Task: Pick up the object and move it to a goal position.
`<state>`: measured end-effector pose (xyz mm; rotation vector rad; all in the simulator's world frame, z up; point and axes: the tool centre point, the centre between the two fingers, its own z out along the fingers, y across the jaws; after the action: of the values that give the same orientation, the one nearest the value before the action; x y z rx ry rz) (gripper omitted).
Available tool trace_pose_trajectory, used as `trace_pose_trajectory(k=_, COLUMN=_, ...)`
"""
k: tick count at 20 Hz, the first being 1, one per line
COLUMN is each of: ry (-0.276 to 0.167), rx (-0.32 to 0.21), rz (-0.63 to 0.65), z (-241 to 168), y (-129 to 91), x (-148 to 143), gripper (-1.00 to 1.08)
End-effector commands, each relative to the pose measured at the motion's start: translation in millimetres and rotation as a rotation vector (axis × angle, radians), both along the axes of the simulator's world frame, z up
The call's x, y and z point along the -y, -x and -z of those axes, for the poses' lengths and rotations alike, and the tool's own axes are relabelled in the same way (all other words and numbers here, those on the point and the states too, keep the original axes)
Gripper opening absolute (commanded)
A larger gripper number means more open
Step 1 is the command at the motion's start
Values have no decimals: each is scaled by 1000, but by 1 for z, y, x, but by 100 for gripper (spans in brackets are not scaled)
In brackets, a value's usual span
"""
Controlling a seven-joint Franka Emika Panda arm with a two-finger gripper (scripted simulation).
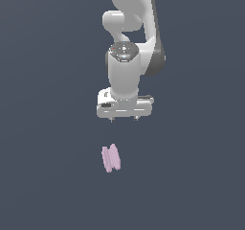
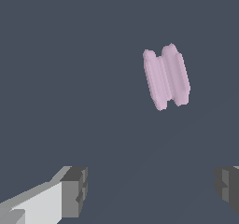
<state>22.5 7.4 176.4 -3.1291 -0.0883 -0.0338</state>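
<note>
pink ridged object point(image 1: 110, 158) lying on the dark counter point(image 1: 43, 176), lower in the exterior view than the end effector point(image 1: 124, 120) and a little toward the exterior view's left of it. well apart from the fingertips, not touching them, with bare counter visible between. two long lobes joined by a groove, standing nearly upright in the exterior view, slightly tilted. narrower than the gap between the fingers.

in the wrist view, same object point(image 2: 166, 76) seen beyond the end effector point(image 2: 151, 190), not between the fingers point(image 2: 74, 191) but off to one side, closer to the darker finger at the edge of the picture. nothing held; jaws spread wide, both pads bare.

white arm coming from the upper part of the exterior view, bent at a rounded joint, then going straight down through a thick wrist with a round dark cap on top. hand pointing down at the counter, its wide flange horizontal, two short fingertips just showing under it. height of the fingertips over the surface hard to judge from these views.

counter flat, plain, dark blue-grey, filling both pictures completely. no edges, no walls, no other things to see. faint lighter streaks across the surface in the wrist view, perhaps only shading.
</note>
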Motion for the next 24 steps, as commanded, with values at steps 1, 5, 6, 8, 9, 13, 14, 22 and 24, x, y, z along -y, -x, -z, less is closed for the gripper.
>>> trace_pose_trajectory(k=1, ry=2, rx=-1, rz=-14, z=5, y=-8, x=3, gripper=100)
trace_pose_trajectory(k=5, ry=5, rx=-4, rz=-45, z=17, y=-25, x=9, gripper=100)
trace_pose_trajectory(k=6, ry=6, rx=-5, rz=-54, z=20, y=-30, x=11, gripper=100)
trace_pose_trajectory(k=8, ry=7, rx=-6, rz=-73, z=28, y=-40, x=16, gripper=100)
trace_pose_trajectory(k=9, ry=8, rx=-7, rz=-83, z=33, y=-45, x=18, gripper=100)
trace_pose_trajectory(k=13, ry=11, rx=-10, rz=-124, z=51, y=-64, x=28, gripper=100)
trace_pose_trajectory(k=14, ry=11, rx=-11, rz=-134, z=56, y=-69, x=31, gripper=100)
trace_pose_trajectory(k=22, ry=14, rx=-17, rz=-197, z=90, y=-94, x=49, gripper=100)
trace_pose_trajectory(k=24, ry=14, rx=-18, rz=-208, z=96, y=-98, x=52, gripper=100)
